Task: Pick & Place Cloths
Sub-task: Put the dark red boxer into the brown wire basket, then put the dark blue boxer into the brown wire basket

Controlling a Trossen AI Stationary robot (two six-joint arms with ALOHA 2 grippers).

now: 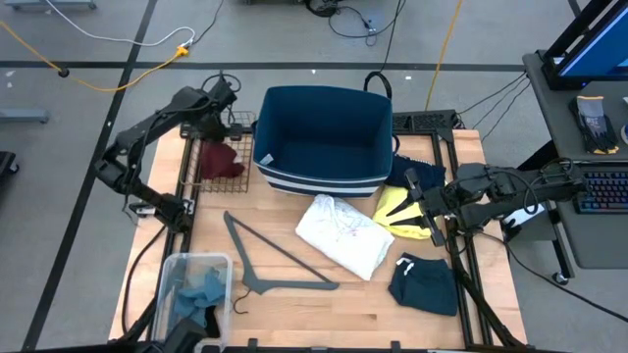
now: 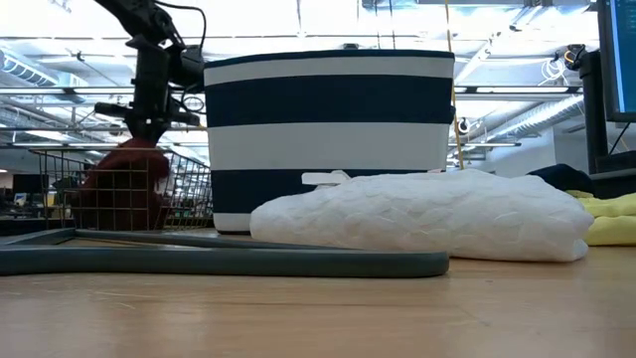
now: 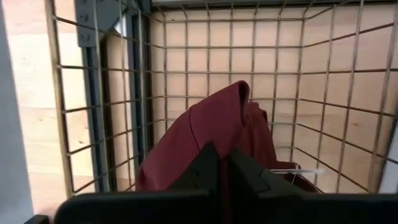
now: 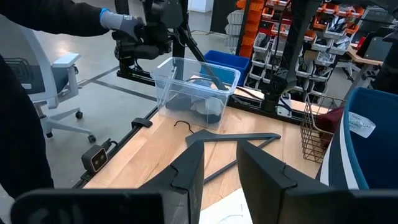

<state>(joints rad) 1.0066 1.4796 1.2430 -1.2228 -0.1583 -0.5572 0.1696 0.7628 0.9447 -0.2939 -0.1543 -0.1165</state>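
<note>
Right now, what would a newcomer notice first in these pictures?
The big navy and white striped basket stands at the back middle of the table. In the wire basket to its left, the left gripper holds the maroon cloth. The white cloth lies in front, beside the grey hanger.

This is a robotics lab or workshop in an industrial hall. The wooden table [image 1: 324, 304] stands on a bare grey concrete floor [image 1: 78, 118] marked with dark lines and crossed by a yellow cable [image 1: 118, 76], with a keyboard [image 1: 601, 191] and a monitor [image 1: 597, 39] at a workstation beside it. Beyond the table are racks of orange parts bins [image 4: 261, 25], a rolling office chair [image 4: 59, 93], and ceiling trusses with strip lights [image 2: 298, 20].
</note>
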